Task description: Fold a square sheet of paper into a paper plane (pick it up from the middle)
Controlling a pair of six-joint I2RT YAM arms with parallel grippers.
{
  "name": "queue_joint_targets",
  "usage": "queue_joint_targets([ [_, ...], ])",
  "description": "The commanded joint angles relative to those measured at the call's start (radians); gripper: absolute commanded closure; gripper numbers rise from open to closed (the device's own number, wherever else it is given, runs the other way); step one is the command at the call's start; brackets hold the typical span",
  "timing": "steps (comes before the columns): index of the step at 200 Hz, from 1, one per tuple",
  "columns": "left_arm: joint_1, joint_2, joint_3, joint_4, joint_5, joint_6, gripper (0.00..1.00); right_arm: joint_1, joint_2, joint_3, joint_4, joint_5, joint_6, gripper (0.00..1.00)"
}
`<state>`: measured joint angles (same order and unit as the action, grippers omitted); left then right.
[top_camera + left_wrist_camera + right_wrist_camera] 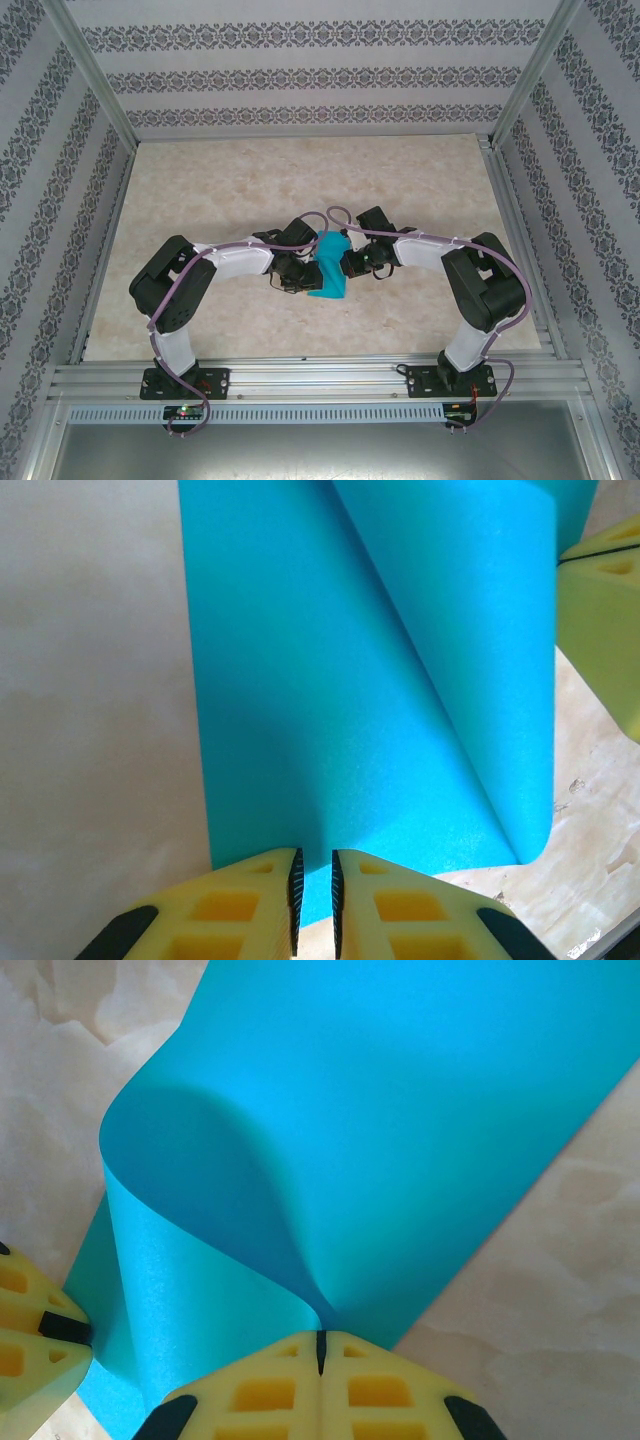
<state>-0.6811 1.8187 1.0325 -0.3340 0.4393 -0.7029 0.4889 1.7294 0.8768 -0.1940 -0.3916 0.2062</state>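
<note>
The square sheet of paper (328,268) is teal-blue and lies mid-table between the two arms, one side lifted and curled over. My right gripper (321,1338) is shut on the raised edge of the sheet (380,1130), which bends away from the pinch in a loose roll. My left gripper (316,865) stands over the sheet's (330,700) near edge, its pads a narrow gap apart with blue paper showing between them and nothing pinched. In the top view the left gripper (303,274) is at the sheet's left side and the right gripper (347,262) at its right.
The table (230,190) is pale marbled beige, walled by a patterned enclosure with an aluminium frame (320,378) at the near edge. A yellow finger of the right gripper (600,610) shows at the left wrist view's right edge.
</note>
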Motion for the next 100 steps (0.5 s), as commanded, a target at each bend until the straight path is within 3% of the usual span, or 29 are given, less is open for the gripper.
queue_joint_targets([
  [1,-0.012,0.014,0.009,-0.049,-0.036,0.017,0.80,0.011,-0.029,-0.006,-0.002,0.017,0.007,0.95],
  [100,-0.012,0.014,0.015,-0.046,-0.033,0.017,0.80,0.023,0.008,0.002,-0.010,0.043,0.015,0.95],
])
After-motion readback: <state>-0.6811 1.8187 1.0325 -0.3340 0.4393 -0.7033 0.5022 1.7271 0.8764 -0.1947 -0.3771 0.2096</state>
